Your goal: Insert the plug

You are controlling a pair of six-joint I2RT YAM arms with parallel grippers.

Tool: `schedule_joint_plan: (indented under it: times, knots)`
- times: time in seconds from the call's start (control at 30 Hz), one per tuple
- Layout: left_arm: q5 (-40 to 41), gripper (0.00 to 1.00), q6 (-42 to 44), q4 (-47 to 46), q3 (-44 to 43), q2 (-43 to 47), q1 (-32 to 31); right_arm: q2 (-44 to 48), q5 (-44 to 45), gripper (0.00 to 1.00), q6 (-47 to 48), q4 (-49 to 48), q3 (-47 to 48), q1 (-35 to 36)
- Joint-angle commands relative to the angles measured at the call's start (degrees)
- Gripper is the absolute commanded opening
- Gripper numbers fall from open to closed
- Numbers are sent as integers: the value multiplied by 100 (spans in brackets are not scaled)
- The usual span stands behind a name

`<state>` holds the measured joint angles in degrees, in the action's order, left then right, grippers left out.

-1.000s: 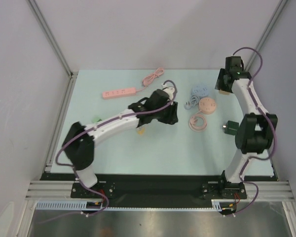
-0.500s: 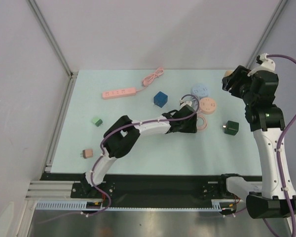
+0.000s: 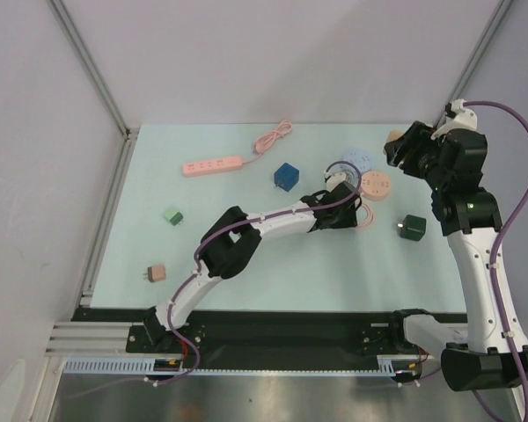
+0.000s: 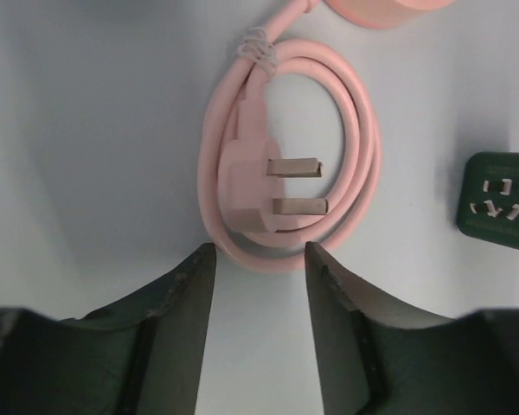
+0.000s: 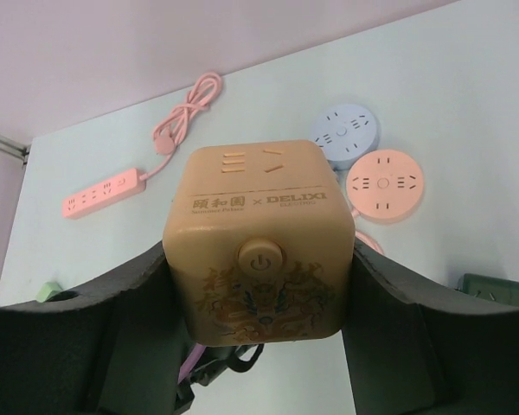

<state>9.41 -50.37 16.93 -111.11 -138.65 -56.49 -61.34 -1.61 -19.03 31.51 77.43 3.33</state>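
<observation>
— Down on the worktop (image 4: 95, 130), the pink plug (image 4: 255, 177) lies flat inside its coiled cord (image 4: 368, 156), just ahead of the left tool (image 4: 259, 255), which is open and empty. Best way to grab it?

— I'd go lower and pinch the plug body, not the cord. The right tool (image 5: 259, 285) is clamped on the cube socket (image 5: 258, 199), held up in the air, so keep the prongs square to its slots.

A pink cable coil (image 4: 369, 164) rings the pink plug (image 4: 246, 186), with a dark green socket cube (image 4: 499, 201) nearby. The desk (image 3: 317, 272) lies bare toward its near edge.
</observation>
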Motion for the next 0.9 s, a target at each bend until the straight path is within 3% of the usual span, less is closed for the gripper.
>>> schedule_joint_plan:
  times: [0.0,0.07,0.37,0.57,0.87]
  knots:
    - [412,50,-219,689,-262,-312,6,245,11,0,57,-470,18,97]
    - [509,44,-219,882,-332,-338,6,246,2,0,66,-470,0,115]
    - [993,0,-52,1058,37,57,138,386,73,0,145,-488,-52,141]
    - [1360,0,212,1084,300,469,164,421,99,0,154,-496,-70,159]
    - [1581,0,519,1076,1380,1348,235,342,134,0,302,-470,-131,264]
